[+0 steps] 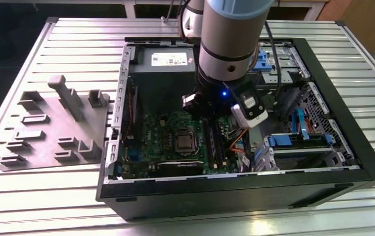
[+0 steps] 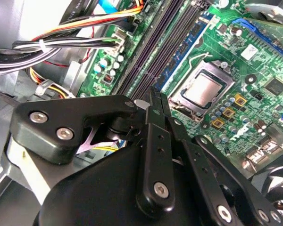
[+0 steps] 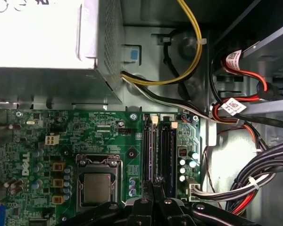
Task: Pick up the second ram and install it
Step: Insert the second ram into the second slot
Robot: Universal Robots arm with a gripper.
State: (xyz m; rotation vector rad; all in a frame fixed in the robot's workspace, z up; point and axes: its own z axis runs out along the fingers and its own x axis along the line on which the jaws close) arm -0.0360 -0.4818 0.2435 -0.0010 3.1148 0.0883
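Slatted metal table [image 1: 43, 196] bears open computer case [image 1: 240, 189]; pincer [image 3: 155, 186] hangs inside, apparently clenched on second ram [image 2: 153, 94] held edge-on between its tips, memory slots [image 3: 148, 150] just beneath: insertion step, judged; seating needs the stick squared over a free slot, then a straight press.

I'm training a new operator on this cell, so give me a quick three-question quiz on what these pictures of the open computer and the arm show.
1. In the exterior view, on which side of the computer case does the grey tray lie on the table?
2. True or false: the case is open, with the green motherboard exposed.
3. The gripper is nearest to: A the grey tray, B the memory slots, C the table.

Key: 1. The exterior view's left. 2. True. 3. B.
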